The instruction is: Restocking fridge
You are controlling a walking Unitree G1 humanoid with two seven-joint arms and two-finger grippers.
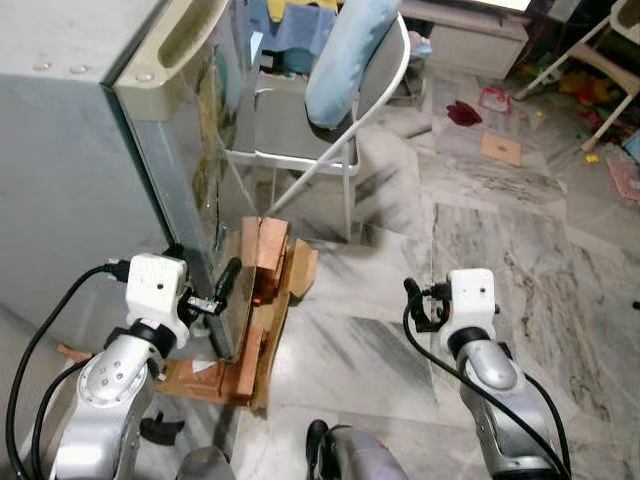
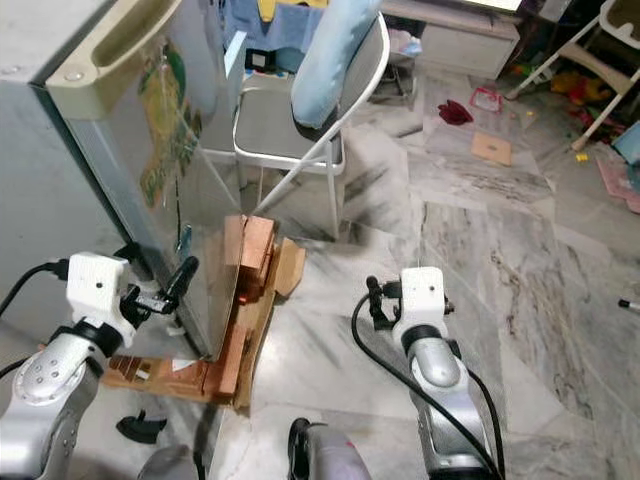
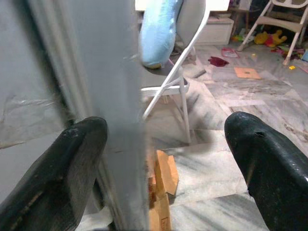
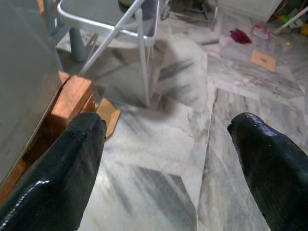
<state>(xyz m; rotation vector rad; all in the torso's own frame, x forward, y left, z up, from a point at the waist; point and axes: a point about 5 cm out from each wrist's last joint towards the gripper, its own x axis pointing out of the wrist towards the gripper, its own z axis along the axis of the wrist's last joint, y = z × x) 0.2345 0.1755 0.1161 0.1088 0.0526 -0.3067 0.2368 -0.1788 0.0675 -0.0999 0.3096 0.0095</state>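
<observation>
The grey fridge (image 1: 60, 150) stands at my left, its door (image 1: 190, 150) edge-on toward me with a recessed handle at the top. My left gripper (image 1: 222, 290) is low at the door's free edge, open. In the left wrist view the door edge (image 3: 120, 120) runs between the two fingers (image 3: 72, 163), one on the inner side and one well out over the floor. My right gripper (image 1: 412, 300) hovers open above the marble floor, with nothing between its fingers (image 4: 269, 159).
Wooden blocks (image 1: 262, 260) and cardboard (image 1: 300, 270) lie stacked under and beside the fridge's foot. A white folding chair (image 1: 300, 130) with a light-blue cushion (image 1: 345, 50) stands just beyond the door. Toys and scraps (image 1: 500, 148) litter the far right floor.
</observation>
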